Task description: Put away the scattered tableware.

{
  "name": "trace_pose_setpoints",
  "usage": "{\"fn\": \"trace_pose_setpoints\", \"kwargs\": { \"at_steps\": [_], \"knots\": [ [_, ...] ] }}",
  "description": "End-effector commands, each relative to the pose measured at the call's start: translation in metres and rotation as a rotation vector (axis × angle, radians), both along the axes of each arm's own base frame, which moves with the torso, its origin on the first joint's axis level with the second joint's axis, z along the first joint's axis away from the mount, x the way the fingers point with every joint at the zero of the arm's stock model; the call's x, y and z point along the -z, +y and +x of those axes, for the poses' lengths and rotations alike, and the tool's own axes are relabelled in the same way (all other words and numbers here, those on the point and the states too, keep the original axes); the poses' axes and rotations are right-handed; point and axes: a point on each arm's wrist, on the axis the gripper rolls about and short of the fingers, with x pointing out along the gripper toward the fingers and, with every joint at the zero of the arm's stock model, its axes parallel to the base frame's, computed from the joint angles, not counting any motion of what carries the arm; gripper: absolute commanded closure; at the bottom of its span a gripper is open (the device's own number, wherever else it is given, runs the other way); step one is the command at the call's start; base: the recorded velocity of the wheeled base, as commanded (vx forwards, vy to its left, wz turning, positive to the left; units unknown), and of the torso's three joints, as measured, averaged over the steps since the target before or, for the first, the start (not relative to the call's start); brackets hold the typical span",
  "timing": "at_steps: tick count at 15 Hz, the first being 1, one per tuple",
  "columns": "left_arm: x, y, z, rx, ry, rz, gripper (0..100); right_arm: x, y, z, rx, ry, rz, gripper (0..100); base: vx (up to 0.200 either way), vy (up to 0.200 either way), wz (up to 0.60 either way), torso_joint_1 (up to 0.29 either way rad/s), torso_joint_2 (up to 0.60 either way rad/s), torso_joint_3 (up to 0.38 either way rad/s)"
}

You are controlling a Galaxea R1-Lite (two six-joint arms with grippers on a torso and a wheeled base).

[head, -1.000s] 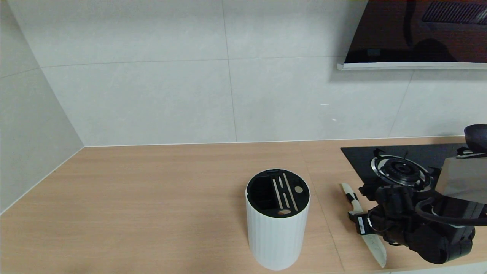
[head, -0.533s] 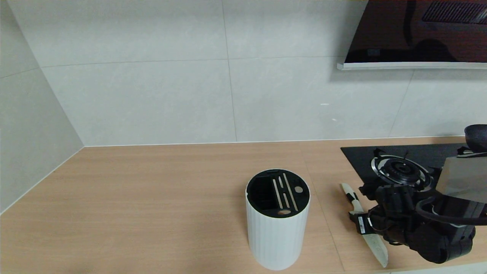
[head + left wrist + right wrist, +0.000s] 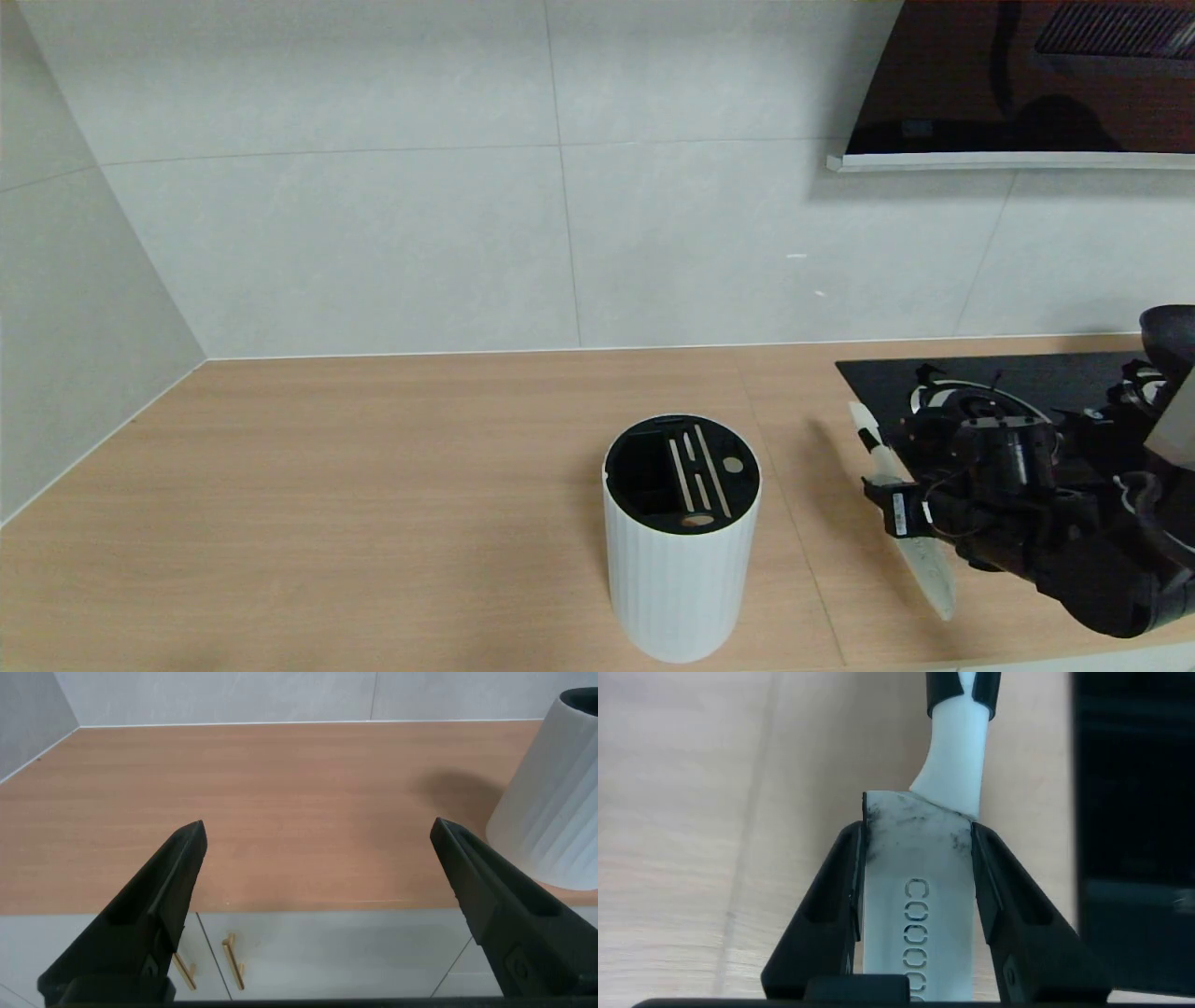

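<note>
White knife (image 3: 921,567), one, clamped in right gripper (image 3: 901,513), one white holder (image 3: 680,551)

Knife block (image 3: 681,537) upright on the countertop (image 3: 373,485) near its front edge, knife (image 3: 927,574) to its right, clamped by the blade in the right gripper (image 3: 904,511), handle toward the wall, gas hob (image 3: 878,383) just behind, range hood (image 3: 1018,84) above.

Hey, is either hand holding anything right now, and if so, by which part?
The right hand grips the knife by its blade, close to the handle. The left hand is open and holds nothing.
</note>
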Motion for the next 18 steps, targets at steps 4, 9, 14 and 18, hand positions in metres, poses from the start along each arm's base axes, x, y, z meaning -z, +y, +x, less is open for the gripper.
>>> {"fn": "trace_pose_setpoints", "kwargs": {
  "at_steps": [4, 9, 14, 18],
  "knots": [
    [0.000, 0.000, 0.000, 0.000, 0.000, 0.001, 0, -0.058, 0.012, -0.018, -0.040, -0.186, 0.067, 100, 0.000, 0.000, 0.00, 0.000, 0.00, 0.000],
    [0.000, 0.000, 0.000, 0.000, 0.000, -0.001, 0, -0.088, 0.019, -0.043, -0.097, -0.282, 0.088, 100, 0.000, 0.000, 0.00, 0.000, 0.00, 0.000],
    [0.000, 0.000, 0.000, 0.000, 0.000, -0.001, 0, -0.124, 0.038, -0.069, -0.195, -0.405, 0.150, 100, 0.000, 0.000, 0.00, 0.000, 0.00, 0.000],
    [-0.007, 0.000, -0.001, -0.006, -0.060, -0.007, 0, -0.134, 0.047, -0.075, -0.233, -0.466, 0.182, 100, 0.000, 0.000, 0.00, 0.000, 0.00, 0.000]
  ]
}}
